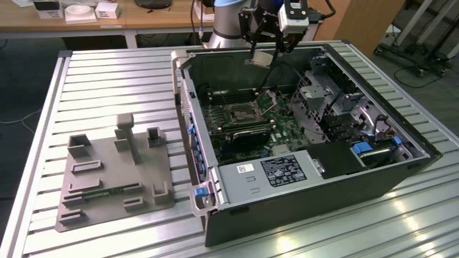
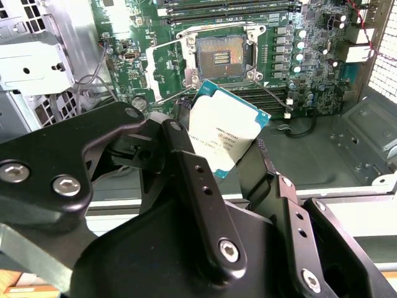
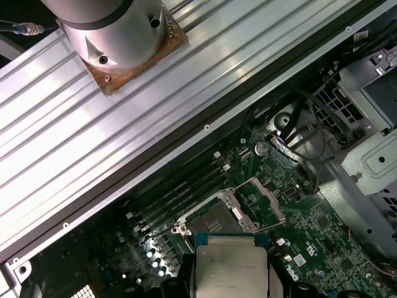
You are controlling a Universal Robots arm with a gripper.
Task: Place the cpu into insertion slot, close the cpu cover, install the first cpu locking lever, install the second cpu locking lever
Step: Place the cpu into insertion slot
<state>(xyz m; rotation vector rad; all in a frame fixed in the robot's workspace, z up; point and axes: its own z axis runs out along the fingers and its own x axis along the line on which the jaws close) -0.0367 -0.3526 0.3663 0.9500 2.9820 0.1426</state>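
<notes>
1. In the exterior view there is one arm with one gripper (image 1: 263,52), one open case (image 1: 373,177) and one grey fixture (image 1: 107,188). All stand on a slatted table (image 1: 107,70), with the fixture at 9 o'clock from the case.
2. There is one cpu (image 1: 259,59), one slot (image 1: 240,114), one cover (image 3: 271,200) and two thin levers.
3. In the second wrist view the gripper's (image 2: 220,149) two black fingers (image 2: 192,167) are closed on opposite edges of the cpu (image 2: 226,133).
4. The cpu hangs in the air over the open case, well apart from the board. In the exterior view it sits at about 1 o'clock from the slot.
5. The cpu is slightly oblong, so it has a long axis. It is tilted rather than level, its silver top faces the second wrist camera, and one corner points toward the slot (image 2: 222,54).
6. The slot (image 3: 217,220) lies bare with its dark centre exposed. The cover stands swung open just beside it, hinged along one edge.
7. One lever (image 2: 276,98) and the other lever (image 2: 177,94) both angle away from the slot, unlatched.
</notes>
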